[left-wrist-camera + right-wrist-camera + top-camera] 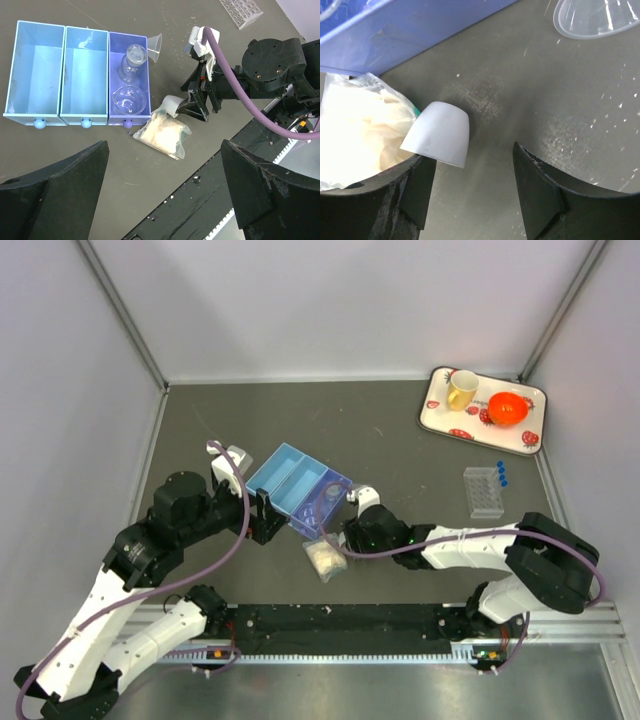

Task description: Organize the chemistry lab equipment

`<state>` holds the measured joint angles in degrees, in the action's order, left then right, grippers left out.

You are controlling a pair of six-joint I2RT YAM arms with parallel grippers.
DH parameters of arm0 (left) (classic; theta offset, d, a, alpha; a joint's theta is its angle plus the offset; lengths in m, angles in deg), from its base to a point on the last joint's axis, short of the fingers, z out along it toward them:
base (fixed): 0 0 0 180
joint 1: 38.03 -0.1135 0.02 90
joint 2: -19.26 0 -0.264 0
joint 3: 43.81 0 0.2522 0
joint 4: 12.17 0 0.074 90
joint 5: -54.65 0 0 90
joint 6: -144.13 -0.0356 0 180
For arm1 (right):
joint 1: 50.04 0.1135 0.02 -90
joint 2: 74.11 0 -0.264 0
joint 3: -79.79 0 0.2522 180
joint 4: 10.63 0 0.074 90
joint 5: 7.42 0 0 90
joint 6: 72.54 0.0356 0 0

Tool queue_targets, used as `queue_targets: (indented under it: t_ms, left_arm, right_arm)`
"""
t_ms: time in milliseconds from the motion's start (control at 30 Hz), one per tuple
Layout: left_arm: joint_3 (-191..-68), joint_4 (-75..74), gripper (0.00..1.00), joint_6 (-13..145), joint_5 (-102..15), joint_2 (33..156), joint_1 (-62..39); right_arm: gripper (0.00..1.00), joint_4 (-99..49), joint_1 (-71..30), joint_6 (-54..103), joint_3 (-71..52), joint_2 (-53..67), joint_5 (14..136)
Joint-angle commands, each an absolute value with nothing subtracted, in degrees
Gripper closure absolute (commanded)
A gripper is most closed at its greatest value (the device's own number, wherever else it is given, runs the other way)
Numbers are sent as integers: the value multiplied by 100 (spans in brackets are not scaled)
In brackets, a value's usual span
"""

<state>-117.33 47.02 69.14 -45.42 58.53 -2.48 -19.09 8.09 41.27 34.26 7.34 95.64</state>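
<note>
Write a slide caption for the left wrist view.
Two clear beakers in the blue tray's end compartment, funnel at its corner, bag of white material in front, right gripper open beside it.

Dark grey surface [400, 440]: blue three-compartment tray [298, 488] mid-frame, small bag of white material [324, 558] just below it, clear funnel [155, 46] beside its end compartment, clear tube rack [484, 490] right, strawberry-patterned tray [483, 410] upper right.

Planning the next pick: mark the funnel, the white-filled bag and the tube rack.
Clear funnel [155, 47], left wrist view, cone.
Bag of white material [162, 134], left wrist view, middle.
Clear tube rack [484, 492], top external view, top plate.
</note>
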Motion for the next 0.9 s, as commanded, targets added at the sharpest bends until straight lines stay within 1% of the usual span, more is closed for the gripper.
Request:
queue_targets:
  t_ms: [0,33,100,133,200,233,300,333,533,633,733,867]
  left_arm:
    - [-11707,4387,1,6829,-4572,5838,-261]
    - [-11707,4387,1,6829,-4573,5838,-261]
    - [-11698,4395,1,6820,-4572,5846,-261]
    - [-11698,4387,1,6820,-4564,5855,-261]
    - [-11689,4387,1,6811,-4564,5873,-261]
    - [-11689,4387,1,6811,-4564,5873,-261]
    - [-11680,4387,1,6811,-4573,5890,-261]
    - [-11672,4387,1,6802,-4564,5899,-261]
    - [-11654,4360,1,6802,-4572,5925,-261]
    - [-11654,4360,1,6793,-4572,5943,-261]
    - [-11663,4360,1,6793,-4581,5961,-261]
    - [-11689,4360,1,6785,-4590,5969,-261]
  right_arm:
    - [40,-1542,876,4172,3157,851,9664]
    - [41,-1525,867,4172,3149,860,9681]
    - [47,-1481,867,4180,3149,868,9716]
    - [53,-1472,876,4172,3149,877,9734]
    - [58,-1446,867,4172,3140,886,9796]
    - [64,-1446,876,4180,3122,895,9813]
    - [67,-1428,876,4189,3105,895,9866]
    - [72,-1437,876,4189,3096,895,9892]
    - [86,-1481,893,4145,2964,930,10042]
    - [89,-1542,946,4049,2859,921,10138]
    - [88,-1568,972,3987,2797,921,10130]
    - [81,-1516,972,3943,2753,965,9989]
